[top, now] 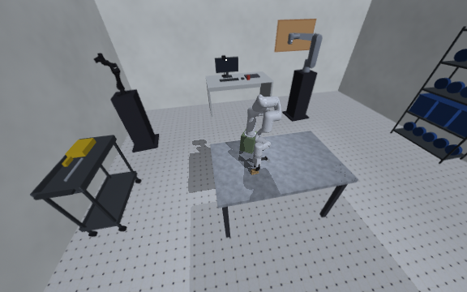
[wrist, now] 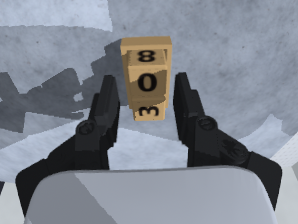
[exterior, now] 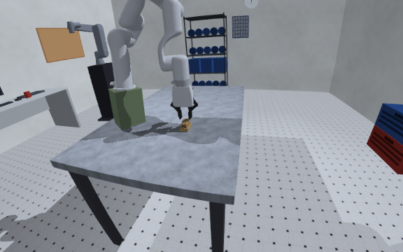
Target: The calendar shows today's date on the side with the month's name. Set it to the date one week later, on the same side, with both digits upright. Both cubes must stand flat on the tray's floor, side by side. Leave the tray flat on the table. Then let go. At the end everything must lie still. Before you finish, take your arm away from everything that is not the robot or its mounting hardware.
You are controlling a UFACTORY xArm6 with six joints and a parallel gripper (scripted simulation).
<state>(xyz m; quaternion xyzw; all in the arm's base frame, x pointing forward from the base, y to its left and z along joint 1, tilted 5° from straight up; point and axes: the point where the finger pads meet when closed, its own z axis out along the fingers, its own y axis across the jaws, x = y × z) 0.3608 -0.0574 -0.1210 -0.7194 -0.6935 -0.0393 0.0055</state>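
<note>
The gripper (wrist: pixel 147 106) hangs half open and empty, just above the calendar (wrist: pixel 147 78). Descending off-centre, a finger could strike a cube (wrist: pixel 148 83) and tip the tray onto the counter (exterior: pixel 173 154).

Top view looks down from high and far; exterior sits low, nearer; wrist looks down close. All share the table (top: pixel 298 162).
</note>
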